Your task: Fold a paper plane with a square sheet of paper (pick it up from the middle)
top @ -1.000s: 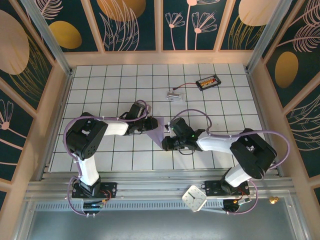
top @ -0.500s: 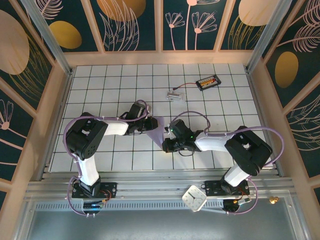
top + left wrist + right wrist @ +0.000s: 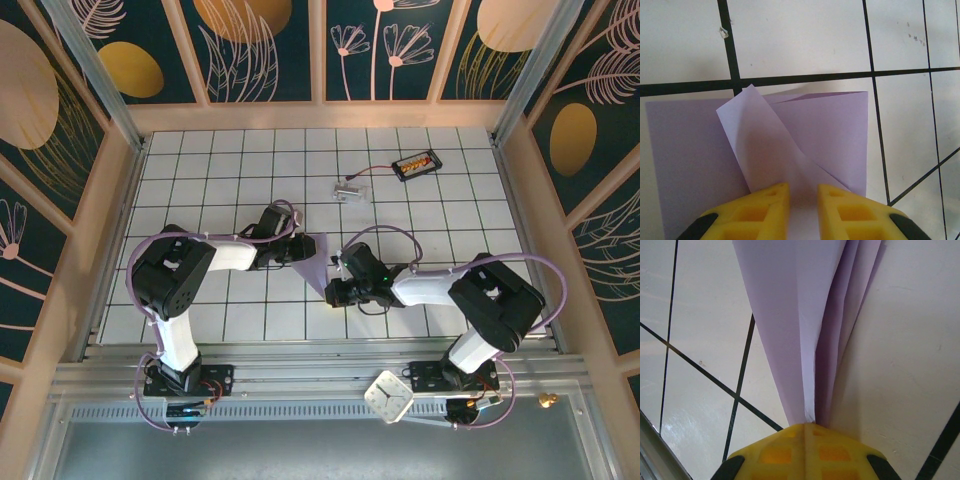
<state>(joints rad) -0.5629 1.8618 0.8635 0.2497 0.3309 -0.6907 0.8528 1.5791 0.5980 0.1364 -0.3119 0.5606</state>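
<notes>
The paper plane point(image 3: 318, 262) lies between the left pincer point(image 3: 298, 249) and the right pincer point(image 3: 333, 291).

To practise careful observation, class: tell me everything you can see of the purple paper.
The paper is thin, plain lavender, folded into a layered wedge with sharp creases. It is wide at the far end and narrows to a point toward the near edge. It sits over the white tiled table, between the two arms. The right gripper is shut on its narrow end. A paler flap lifts up between the slightly parted fingers of the left gripper; whether they pinch it cannot be told.
</notes>
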